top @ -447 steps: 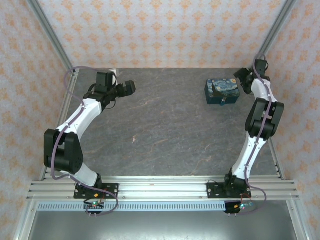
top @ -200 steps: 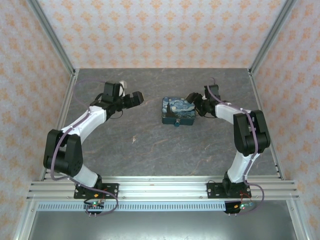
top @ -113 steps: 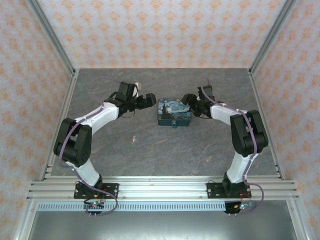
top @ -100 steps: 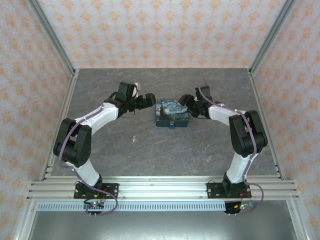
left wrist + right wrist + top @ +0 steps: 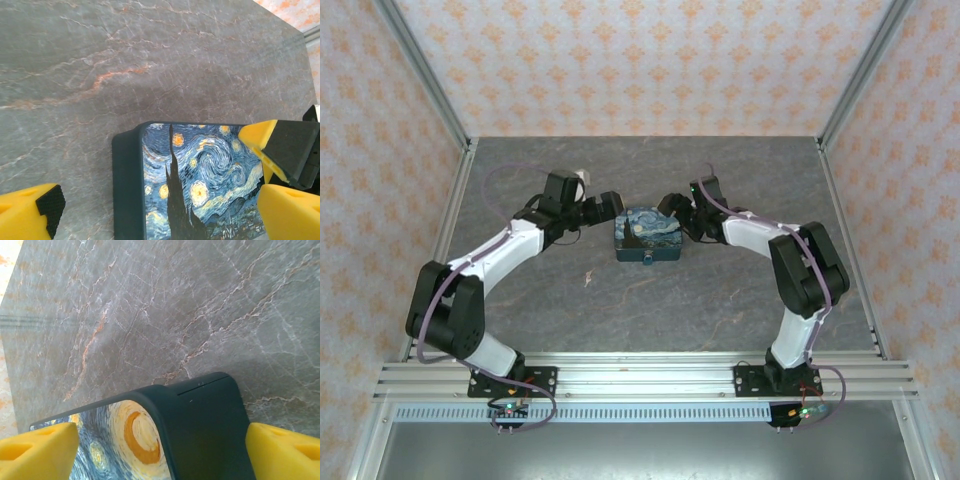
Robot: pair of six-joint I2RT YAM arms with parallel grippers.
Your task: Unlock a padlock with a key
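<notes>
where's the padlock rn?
In the top external view, the padlock lies mid-table, slightly toward the far side. It sits between the left gripper at its left end and the right gripper at its right end.

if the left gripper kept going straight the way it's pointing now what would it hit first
The padlock. The left gripper points straight at it, and its wrist view shows the block lying between the spread fingers. Whether it would strike the end or pass over the top is unclear.
</notes>
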